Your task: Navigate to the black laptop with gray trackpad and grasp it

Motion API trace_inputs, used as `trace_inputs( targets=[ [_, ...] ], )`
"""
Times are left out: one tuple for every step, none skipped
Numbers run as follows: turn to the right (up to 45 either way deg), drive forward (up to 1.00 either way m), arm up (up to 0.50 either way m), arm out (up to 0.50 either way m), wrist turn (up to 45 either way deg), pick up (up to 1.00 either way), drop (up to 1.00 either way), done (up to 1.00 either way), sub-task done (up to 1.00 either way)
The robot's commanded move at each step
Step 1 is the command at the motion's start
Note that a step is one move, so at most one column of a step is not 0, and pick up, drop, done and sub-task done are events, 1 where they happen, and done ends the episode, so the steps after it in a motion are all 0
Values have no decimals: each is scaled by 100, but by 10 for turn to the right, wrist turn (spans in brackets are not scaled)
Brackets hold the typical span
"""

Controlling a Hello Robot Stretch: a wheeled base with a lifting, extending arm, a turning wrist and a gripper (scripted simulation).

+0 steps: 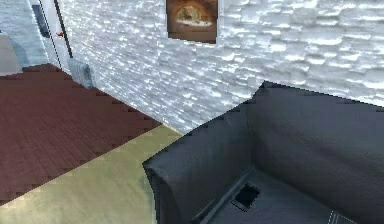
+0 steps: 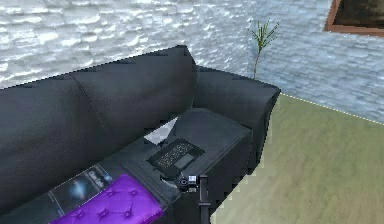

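- Any print on the things here is too small for us to read.
- In the arm side view the black laptop [image 2: 175, 155] lies flat on the seat of a long dark grey upholstered sofa [image 2: 90, 110]. It is on the cushion next to the armrest at the view's right. We cannot make out its trackpad.
- The dark square arm bar [image 2: 207, 205] rises from the bottom edge, and the gripper [image 2: 186, 178] stands at the laptop's near edge. We cannot tell whether it is over the laptop or touching it.
- We cannot tell how the fingers are set, nor whether the gripper holds anything, because the laptop and seat lie right behind it.
- A white flat scrap [image 2: 160, 134] lies just beyond the laptop, toward the backrest; we cannot tell what it is.
- A purple tufted cushion [image 2: 110, 205] is cut off by the bottom edge, with a glossy dark blue flat thing [image 2: 85, 185] just beside it.
- A thin green plant [image 2: 262, 40] stands against the white brick wall [image 2: 60, 40] with its base hidden behind the sofa. An orange-brown framed picture [image 2: 355, 15] is cut off at the top right corner.
- In the forward view a dark grey upholstered seat corner [image 1: 300, 140] is cut off at the right and bottom. On it lies a small dark flat thing [image 1: 245, 195], too small to name.
- That view also takes in an orange-brown framed wall picture [image 1: 192, 20], a white door [image 1: 45, 30], a dark red carpet [image 1: 50, 120] and an olive-tan floor [image 1: 110, 185].
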Motion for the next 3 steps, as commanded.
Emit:
trace_inputs(
  targets=[
    [0,0,0,0,0,100,0,0,0],
    [0,0,10,0,0,0,0,0,0],
    [0,0,0,0,0,0,0,100,0]
  ],
)
